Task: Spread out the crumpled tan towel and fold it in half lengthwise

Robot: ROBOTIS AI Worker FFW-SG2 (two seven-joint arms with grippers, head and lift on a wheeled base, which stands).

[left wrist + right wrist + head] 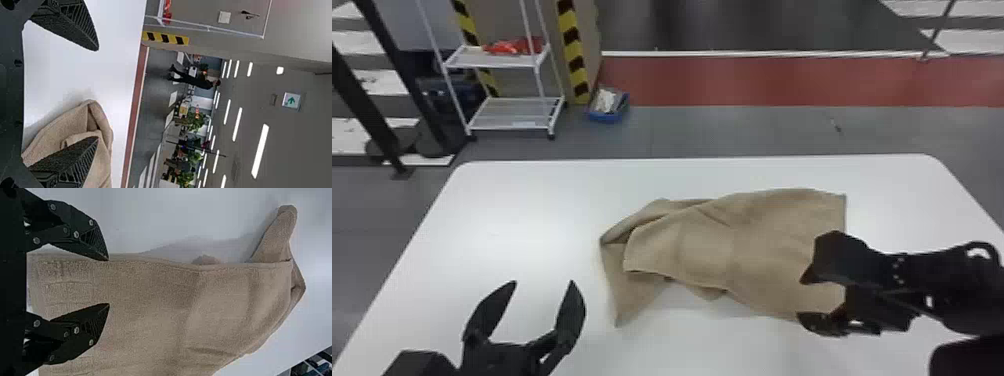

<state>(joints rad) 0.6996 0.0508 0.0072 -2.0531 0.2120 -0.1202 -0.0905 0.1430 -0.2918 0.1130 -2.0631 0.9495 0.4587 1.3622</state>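
The tan towel [742,240] lies on the tabletop [532,210] with its long axis running roughly left to right, its right part fairly flat and its left end folded over and rumpled. The right end effector [801,299] is over the towel's near right part, fingers partly open with nothing held, while the left end effector [543,282], wide open and also empty, is just off the rumpled end. That makes the left arm the nearer one to the pointed corner [619,307], which probably needs drawing out before any lengthwise fold.
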